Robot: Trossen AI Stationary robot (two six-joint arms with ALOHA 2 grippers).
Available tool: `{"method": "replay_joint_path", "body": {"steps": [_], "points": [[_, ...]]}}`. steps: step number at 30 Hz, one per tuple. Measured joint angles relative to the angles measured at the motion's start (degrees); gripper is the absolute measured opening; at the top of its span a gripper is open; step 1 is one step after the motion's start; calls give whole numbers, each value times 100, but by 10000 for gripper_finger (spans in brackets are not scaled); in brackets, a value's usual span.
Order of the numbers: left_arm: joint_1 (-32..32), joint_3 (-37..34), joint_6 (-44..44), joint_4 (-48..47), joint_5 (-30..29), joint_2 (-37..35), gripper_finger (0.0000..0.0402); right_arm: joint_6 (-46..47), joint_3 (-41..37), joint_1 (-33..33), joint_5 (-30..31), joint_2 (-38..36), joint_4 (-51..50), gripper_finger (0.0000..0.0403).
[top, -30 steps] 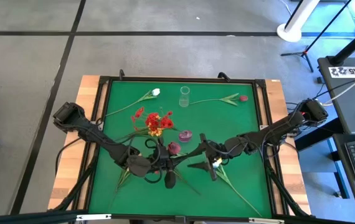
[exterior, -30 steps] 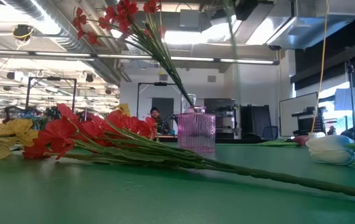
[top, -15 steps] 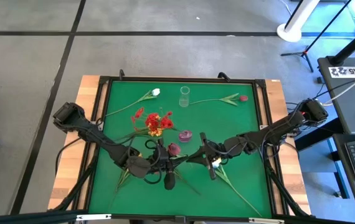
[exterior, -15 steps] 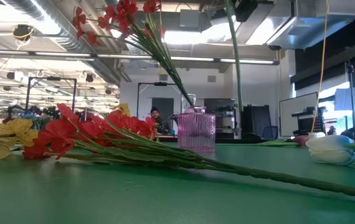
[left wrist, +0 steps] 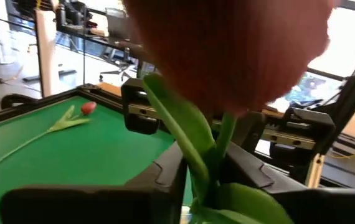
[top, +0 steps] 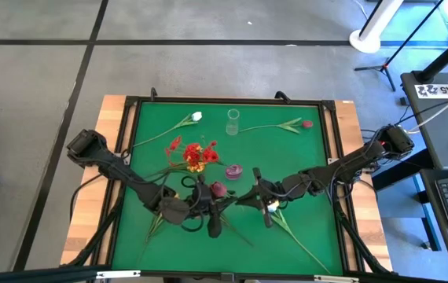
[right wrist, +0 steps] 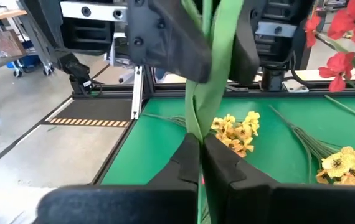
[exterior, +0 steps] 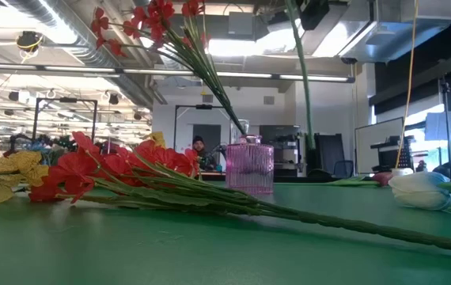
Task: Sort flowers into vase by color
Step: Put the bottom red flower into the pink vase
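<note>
From above, my left gripper (top: 212,206) and right gripper (top: 249,196) meet near the front middle of the green tabletop (top: 310,169), both at one dark red tulip (top: 218,189). A pink vase (top: 234,170) stands just behind it, a clear vase (top: 233,121) at the far edge, a heap of red and yellow flowers (top: 192,155) to the left, a white tulip (top: 196,116) far left, another red tulip (top: 306,123) far right.

At table level, red blossoms (exterior: 91,170) lie before the pink vase, which holds red sprays (exterior: 150,16); a green stem (exterior: 302,75) hangs upright.

My left wrist view shows the tulip's blossom close up and my fingers (left wrist: 165,177) parted around its stem.

My right fingers (right wrist: 187,158) are clenched on that stem (right wrist: 215,56).
</note>
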Motion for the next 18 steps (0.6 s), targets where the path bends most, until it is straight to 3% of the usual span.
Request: {"method": "replay_joint_path", "body": {"steps": [9,18], "points": [[-524,0,965,732,-765,-1,149,-124,0,0,488,-90,-113,1],[-1427,0,1761,936,-2220,-46,156,-403,-2,-7,1103,-691,-430,0]]}}
